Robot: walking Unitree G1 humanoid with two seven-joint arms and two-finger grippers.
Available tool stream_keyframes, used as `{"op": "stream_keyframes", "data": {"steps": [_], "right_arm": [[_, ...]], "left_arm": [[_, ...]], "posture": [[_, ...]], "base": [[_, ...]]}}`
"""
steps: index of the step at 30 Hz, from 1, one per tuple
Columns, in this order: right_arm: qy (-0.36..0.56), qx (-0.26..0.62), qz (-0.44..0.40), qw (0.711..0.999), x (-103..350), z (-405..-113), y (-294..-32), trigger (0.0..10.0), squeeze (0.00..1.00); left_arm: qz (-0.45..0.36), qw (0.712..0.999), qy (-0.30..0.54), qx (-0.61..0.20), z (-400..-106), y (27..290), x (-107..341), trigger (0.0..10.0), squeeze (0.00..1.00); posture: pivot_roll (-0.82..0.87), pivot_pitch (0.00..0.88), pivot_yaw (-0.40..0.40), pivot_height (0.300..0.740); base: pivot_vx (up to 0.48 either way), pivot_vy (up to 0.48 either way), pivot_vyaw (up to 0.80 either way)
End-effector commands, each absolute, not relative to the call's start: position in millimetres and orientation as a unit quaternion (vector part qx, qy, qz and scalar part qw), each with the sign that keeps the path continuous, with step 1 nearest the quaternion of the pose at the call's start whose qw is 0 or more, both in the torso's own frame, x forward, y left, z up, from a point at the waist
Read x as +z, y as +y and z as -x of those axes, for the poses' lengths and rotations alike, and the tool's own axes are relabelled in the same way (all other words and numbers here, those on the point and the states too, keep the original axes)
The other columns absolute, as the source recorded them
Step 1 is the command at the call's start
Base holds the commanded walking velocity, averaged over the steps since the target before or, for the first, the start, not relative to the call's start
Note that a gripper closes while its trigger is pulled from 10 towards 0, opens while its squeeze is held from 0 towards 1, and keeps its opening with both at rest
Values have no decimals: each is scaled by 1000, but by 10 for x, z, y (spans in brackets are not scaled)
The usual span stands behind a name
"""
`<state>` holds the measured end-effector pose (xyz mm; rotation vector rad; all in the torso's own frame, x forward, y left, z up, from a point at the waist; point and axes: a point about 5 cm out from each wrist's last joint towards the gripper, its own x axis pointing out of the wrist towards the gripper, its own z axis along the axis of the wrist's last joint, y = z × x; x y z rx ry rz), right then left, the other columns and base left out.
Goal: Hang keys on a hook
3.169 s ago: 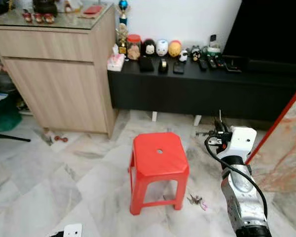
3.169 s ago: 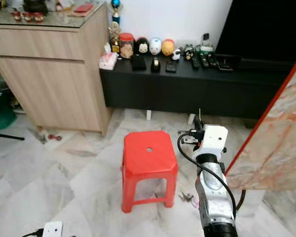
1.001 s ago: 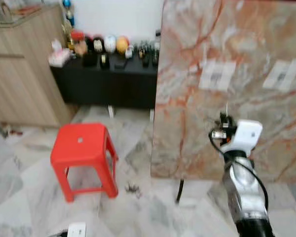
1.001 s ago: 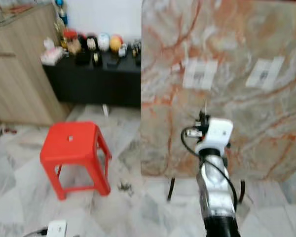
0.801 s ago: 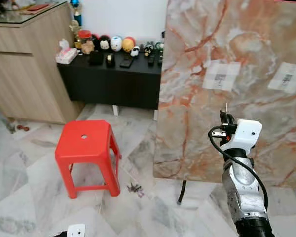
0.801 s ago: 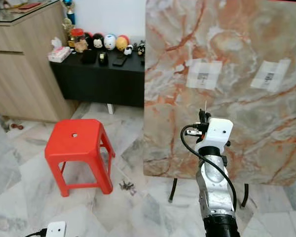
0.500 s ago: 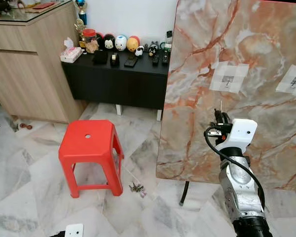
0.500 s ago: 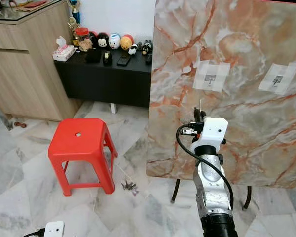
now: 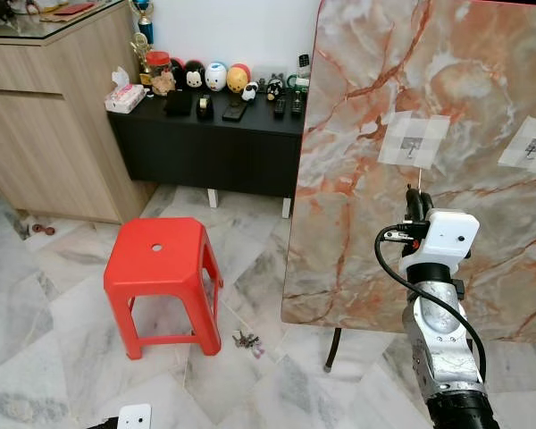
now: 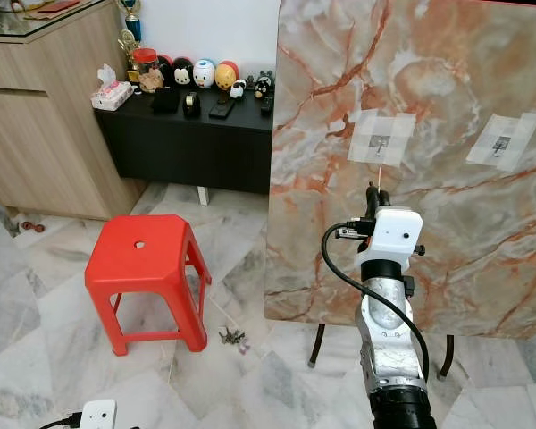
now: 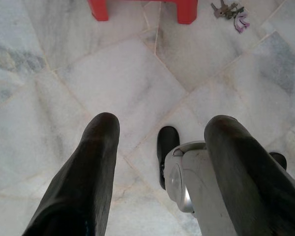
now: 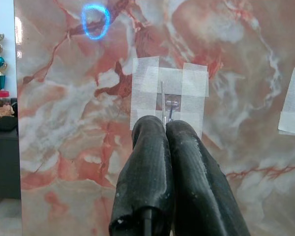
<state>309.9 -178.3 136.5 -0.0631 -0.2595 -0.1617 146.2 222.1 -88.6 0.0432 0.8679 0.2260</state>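
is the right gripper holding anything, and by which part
Its fingers are shut on a thin metal ring or wire, pinched at its lower end; the tip pokes out toward the taped hook.

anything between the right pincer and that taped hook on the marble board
Nothing visible stands in the way. The right pincer is shut on a thin metal piece and points straight at the hook taped to the marble board, with only open air between them.
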Motion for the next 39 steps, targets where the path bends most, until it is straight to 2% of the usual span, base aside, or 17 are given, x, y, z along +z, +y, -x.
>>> {"op": "stream_keyframes", "data": {"steps": [1, 21, 39], "right_arm": [[-132, -80, 35, 987, 1375, -3114, -1780, 10000, 0], [-119, -93, 28, 988, 1342, -3141, -1796, 10000, 0], [-123, -108, 26, 986, 1356, -3153, -1807, 10000, 0]], "left_arm": [[-26, 902, 418, 108, -1460, 2223, -885, 10000, 0], [-27, 903, 416, 106, -1436, 2232, -887, 10000, 0], [-24, 905, 412, 102, -1488, 2194, -877, 10000, 0]], "posture": [[-24, 0, -51, 740], [-24, 0, -46, 740], [-20, 0, -46, 740]], "base": [[0, 0, 0], [0, 0, 0], [305, 0, 0]]}}
